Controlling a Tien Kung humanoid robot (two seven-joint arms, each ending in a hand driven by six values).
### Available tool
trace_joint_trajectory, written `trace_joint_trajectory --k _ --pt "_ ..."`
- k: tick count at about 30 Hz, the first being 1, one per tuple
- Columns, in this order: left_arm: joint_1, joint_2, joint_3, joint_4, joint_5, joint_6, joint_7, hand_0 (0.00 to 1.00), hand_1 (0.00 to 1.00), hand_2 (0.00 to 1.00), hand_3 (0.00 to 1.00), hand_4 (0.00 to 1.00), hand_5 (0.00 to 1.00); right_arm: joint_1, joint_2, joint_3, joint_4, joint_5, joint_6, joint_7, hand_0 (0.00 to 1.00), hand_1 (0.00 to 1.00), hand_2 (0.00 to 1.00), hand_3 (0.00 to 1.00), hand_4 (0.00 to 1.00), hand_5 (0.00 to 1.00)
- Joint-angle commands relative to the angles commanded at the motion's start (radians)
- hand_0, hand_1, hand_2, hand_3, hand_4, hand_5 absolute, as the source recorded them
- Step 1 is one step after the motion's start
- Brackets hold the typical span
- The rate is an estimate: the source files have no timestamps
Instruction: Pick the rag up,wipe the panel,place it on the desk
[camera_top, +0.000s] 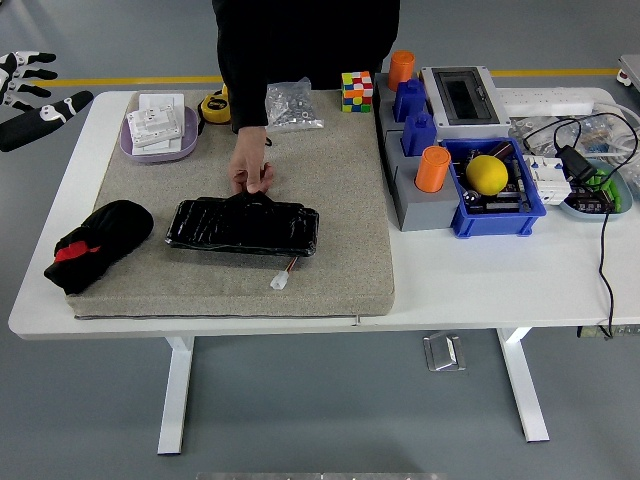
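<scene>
Rag (98, 243), black with a red bit, sits bunched at the mat's (340, 200) left edge on the bench (480, 290), while a person's hand (250, 165) pinches the black panel's (243, 225) top edge. Left hand (30, 85) hovers off the bench's far-left corner, fingers spread, holding nothing. Blue bin (500, 218) holds a yellow ball (487, 174); purple tray (135, 148) holds white packets (160, 118).

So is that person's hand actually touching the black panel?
Touching. The head view shows the person's hand with fingertips on the far edge of the black panel, no gap between them.
</scene>
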Motion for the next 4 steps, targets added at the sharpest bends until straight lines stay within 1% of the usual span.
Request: trace_joint_trajectory --k 4 --pt "0.004 -0.003 0.004 0.008 -0.001 0.002 -0.003 0.418 0.625 0.736 0.804 0.998 0.727 -0.002 0.0 -0.002 0.001 -0.001 0.0 0.0 0.793 0.671 0.718 0.651 0.998 0.501"
